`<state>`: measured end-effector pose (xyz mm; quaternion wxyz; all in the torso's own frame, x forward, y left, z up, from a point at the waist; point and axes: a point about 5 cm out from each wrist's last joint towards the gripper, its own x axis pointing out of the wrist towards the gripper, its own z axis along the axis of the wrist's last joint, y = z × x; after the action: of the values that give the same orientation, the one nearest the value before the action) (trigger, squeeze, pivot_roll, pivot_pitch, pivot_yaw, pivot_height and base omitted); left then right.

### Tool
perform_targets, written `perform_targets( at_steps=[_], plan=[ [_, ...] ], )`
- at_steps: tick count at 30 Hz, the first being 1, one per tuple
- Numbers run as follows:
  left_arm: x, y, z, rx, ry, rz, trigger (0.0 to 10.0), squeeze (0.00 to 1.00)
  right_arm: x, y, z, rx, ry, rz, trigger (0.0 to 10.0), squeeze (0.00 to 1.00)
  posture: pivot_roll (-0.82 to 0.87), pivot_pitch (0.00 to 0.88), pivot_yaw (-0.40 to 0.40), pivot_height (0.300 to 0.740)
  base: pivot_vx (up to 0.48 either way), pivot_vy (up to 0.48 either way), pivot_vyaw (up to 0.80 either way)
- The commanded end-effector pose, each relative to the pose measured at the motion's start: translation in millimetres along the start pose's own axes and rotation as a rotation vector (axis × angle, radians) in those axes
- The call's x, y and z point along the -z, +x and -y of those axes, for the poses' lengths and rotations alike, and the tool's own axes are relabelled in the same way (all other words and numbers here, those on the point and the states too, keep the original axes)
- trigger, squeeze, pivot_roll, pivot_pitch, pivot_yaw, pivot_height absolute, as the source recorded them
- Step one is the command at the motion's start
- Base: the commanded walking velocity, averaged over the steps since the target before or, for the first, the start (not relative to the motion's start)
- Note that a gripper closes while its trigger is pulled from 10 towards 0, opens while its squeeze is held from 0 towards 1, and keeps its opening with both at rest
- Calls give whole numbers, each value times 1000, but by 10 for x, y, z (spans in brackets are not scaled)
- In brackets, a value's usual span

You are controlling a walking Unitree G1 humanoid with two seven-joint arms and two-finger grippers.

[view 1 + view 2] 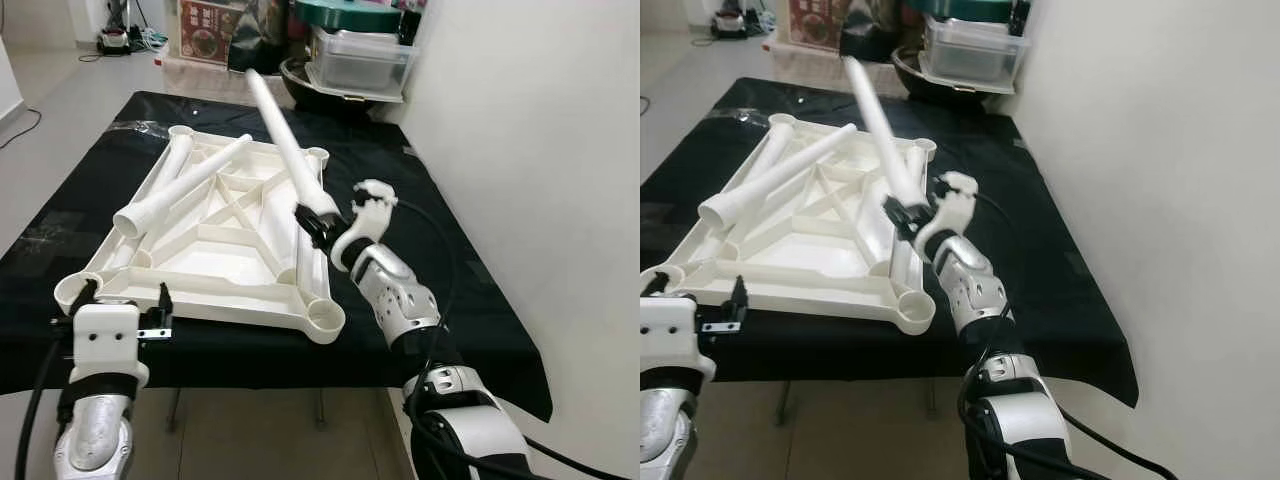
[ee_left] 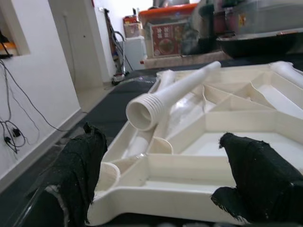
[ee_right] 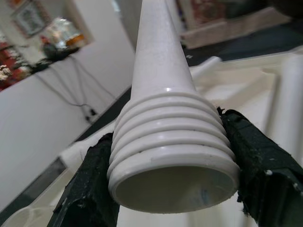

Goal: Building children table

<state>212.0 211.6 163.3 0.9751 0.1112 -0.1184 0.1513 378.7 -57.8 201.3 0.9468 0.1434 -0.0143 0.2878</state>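
Black cloth covers the tabletop, and the white plastic table frame lies on it upside down. Nearest the camera, the left tool hovers at the frame's near left corner, fingers spread wide, gripping nothing. Its wrist view shows what the head views do not: the ribbed open end of a loose leg propped across the frame. The right tool is clamped on the second leg over the frame's right side. The right wrist view shows both fingers pressed against the leg's threaded collar, with its hollow end facing the wrist. The leg's long axis runs from the tool up and away toward the far-left clutter. A storage bin stands beyond the tabletop.
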Motion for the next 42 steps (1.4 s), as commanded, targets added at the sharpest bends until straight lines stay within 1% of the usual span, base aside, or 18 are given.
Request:
perform_targets(
  at_steps=[1,6,8,10,15,17,19,21,23,24,27,28,30,32,34,38,40,42],
  plan=[
    [-31,9,-34,-7,1,7,10000,0,-40,-32,46,-19,-14,17,0,0,231,0,-155,740,0,0,0],
    [-71,49,-140,-28,22,25,10000,0,-33,-56,43,-55,-29,14,0,0,232,0,-151,740,0,0,0],
    [-77,74,-167,-34,28,27,10000,0,-69,-96,-95,-199,-90,34,0,0,231,0,-149,740,0,0,0],
    [-85,88,-151,-29,20,26,10000,0,-93,-115,-125,-241,-104,43,0,0,227,0,-146,740,0,0,0],
    [-150,149,12,27,-53,39,10000,0,-207,-122,-29,-204,-39,86,0,0,214,0,-140,740,0,0,0],
    [-186,196,98,63,-100,44,10000,0,-260,-146,-118,-264,5,126,0,0,208,0,-134,740,0,0,0],
    [-231,244,144,88,-166,54,10000,0,-228,-214,-247,-391,-7,127,0,0,204,0,-131,740,0,0,0],
    [-269,296,193,132,-298,50,10000,0,-78,-363,-320,-559,-44,72,0,0,204,0,-130,740,0,0,0],
    [-294,341,208,170,-396,45,10000,0,49,-487,-271,-638,-60,12,0,0,194,0,-123,740,0,0,0],
    [-294,341,208,170,-396,45,10000,0,49,-487,-271,-638,-60,12,0,0,194,0,-123,740,0,0,0],
    [-391,378,277,265,-611,57,10000,0,133,-610,-126,-682,-68,-50,0,0,181,0,-117,740,0,0,0],
    [-391,378,277,265,-611,57,10000,0,133,-610,-126,-682,-68,-50,0,0,181,0,-117,740,0,0,0],
    [-497,333,438,389,-728,76,10000,0,119,-585,-50,-658,-45,-52,0,0,173,0,-112,740,0,0,0],
    [-497,333,438,389,-728,76,10000,0,119,-585,-50,-658,-45,-52,0,0,173,0,-112,740,0,0,0],
    [-557,270,569,470,-784,81,10000,0,97,-539,-29,-632,-1,-35,0,0,173,0,-112,740,0,0,0],
    [-560,247,607,489,-818,71,10000,0,103,-544,-63,-652,28,-30,0,0,179,0,-116,740,0,0,0],
    [-582,277,539,460,-923,79,10000,0,164,-601,-129,-715,62,-48,0,0,185,0,-123,740,0,0,0],
    [-570,313,479,424,-980,81,10000,0,202,-643,-161,-755,81,-64,0,0,186,0,-125,740,0,0,0]
  ],
)
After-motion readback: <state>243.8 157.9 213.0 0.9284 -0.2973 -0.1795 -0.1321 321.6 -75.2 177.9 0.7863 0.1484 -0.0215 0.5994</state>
